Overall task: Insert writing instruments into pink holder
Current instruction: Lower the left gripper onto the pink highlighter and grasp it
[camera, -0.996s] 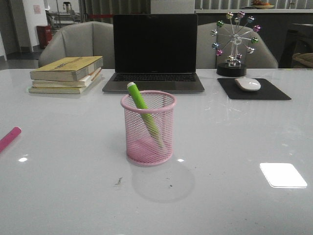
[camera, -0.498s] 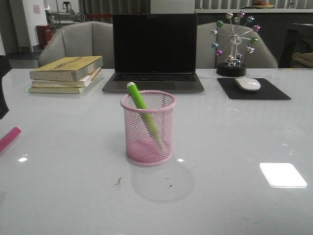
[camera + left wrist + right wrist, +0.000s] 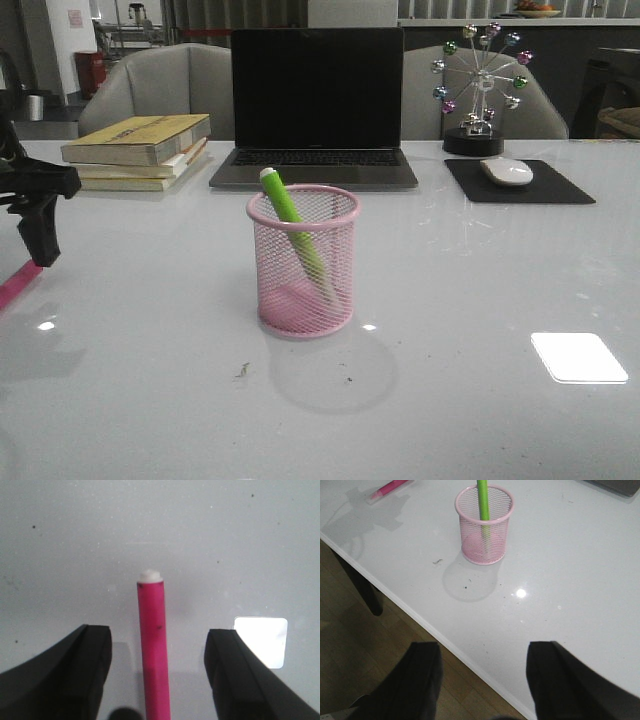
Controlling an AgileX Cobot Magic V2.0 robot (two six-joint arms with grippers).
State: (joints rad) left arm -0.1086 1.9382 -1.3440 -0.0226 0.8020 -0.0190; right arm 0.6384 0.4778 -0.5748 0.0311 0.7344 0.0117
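The pink holder point(image 3: 303, 262) stands mid-table with the lime green marker point(image 3: 291, 222) leaning inside it, its green end up; both also show in the right wrist view as holder point(image 3: 484, 524) and green marker point(image 3: 482, 500). The magenta marker point(image 3: 153, 645) lies flat on the table at the far left point(image 3: 18, 280). My left gripper point(image 3: 157, 672) hangs open just above it, one finger on each side, not touching. In the front view the left gripper point(image 3: 38, 215) shows at the left edge. My right gripper point(image 3: 482, 680) is open and empty over the table's near edge.
A laptop point(image 3: 315, 105) stands behind the holder, a stack of books point(image 3: 135, 150) at back left, a mouse point(image 3: 507, 171) on a black pad point(image 3: 520, 185) and a ferris-wheel ornament point(image 3: 480, 85) at back right. The table edge point(image 3: 420, 625) drops to wooden floor.
The left arm has come into the front view from the left edge and moved over the magenta marker. The holder and green marker have not moved.
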